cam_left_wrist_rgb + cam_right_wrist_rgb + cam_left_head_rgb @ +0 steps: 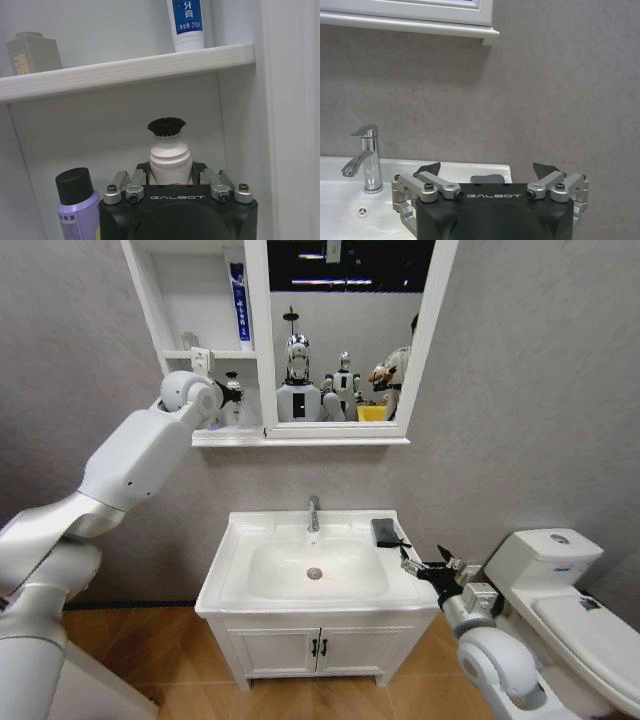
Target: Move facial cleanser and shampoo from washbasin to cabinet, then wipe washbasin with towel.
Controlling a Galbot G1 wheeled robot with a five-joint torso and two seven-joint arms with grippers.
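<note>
Your left gripper (232, 393) is up inside the lowest shelf of the cabinet (262, 436), and its fingers (134, 186) are pinched on a white bottle (170, 161) with a black bristly top. That bottle is probably light, rigid plastic with a smooth, slippery wall, so hold it low on the body rather than by the soft cap, and set it down upright because it looks narrow enough to tip. Just to its left on the same shelf stands a lilac bottle (77, 207) with a black cap, close enough to be nudged as you release. A blue and white tube (187, 22) stands on the shelf above.

Further right, the washbasin (232, 580) sits below the cabinet, with the chrome tap (313, 513) at its far edge. The towel (388, 532) lies folded on the basin's far right corner. It is soft and limp, so pinch down through the folds near the middle and expect it to drape.

Your right gripper (432, 566) hovers at the basin's right edge, just near of the towel, with its fingers (428, 168) spread wide and holding nothing.
</note>
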